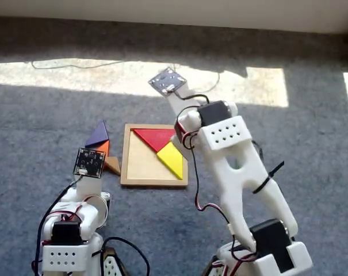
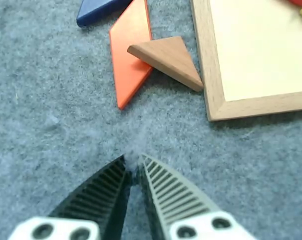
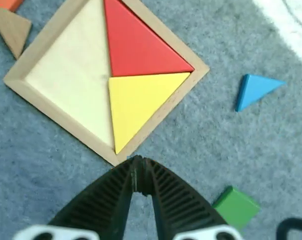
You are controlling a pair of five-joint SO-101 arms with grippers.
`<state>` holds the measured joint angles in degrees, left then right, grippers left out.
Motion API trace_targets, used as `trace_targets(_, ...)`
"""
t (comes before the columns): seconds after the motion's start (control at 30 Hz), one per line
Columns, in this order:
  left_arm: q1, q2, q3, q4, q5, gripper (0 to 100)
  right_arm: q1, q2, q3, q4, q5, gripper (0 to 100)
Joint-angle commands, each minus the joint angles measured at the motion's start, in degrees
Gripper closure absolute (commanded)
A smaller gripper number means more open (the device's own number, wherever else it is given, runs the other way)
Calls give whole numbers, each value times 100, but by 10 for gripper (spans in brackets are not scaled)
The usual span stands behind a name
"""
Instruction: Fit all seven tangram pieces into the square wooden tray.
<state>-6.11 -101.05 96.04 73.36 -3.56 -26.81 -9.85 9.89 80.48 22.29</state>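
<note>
Sun comes in from the far side, throwing a glaring, washed-out band across the grey carpet, and a dark shadow notch cuts into it. The nearer carpet lies in even, dim shade. In the left wrist view, the brown wooden triangle drops a soft shadow beside the square wooden tray. In the right wrist view, white glare burns out one corner.

Wooden tray pale, matt; grey carpet fuzzy; ribbed plastic jaws
</note>
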Motion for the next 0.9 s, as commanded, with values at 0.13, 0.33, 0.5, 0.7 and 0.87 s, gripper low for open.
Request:
trace_targets(0.13, 22, -40, 119, 18, -26, 993, 1262, -532, -163, 743, 26, 987)
trace_targets(0.33, 22, -40, 119, 18, -26, 993, 1877, -576, 699, 295, 26, 994)
trace_targets(0.5, 22, -40, 119, 18, -26, 993, 2229, -576, 1385, -356, 26, 994)
trace_targets(0.7, 22, -40, 119, 18, -26, 993, 2325, -576, 1727, -664, -246, 994)
trace_targets(0.87, 22, -40, 119, 18, -26, 993, 2299, -822, 2299, -1279, -756, 994)
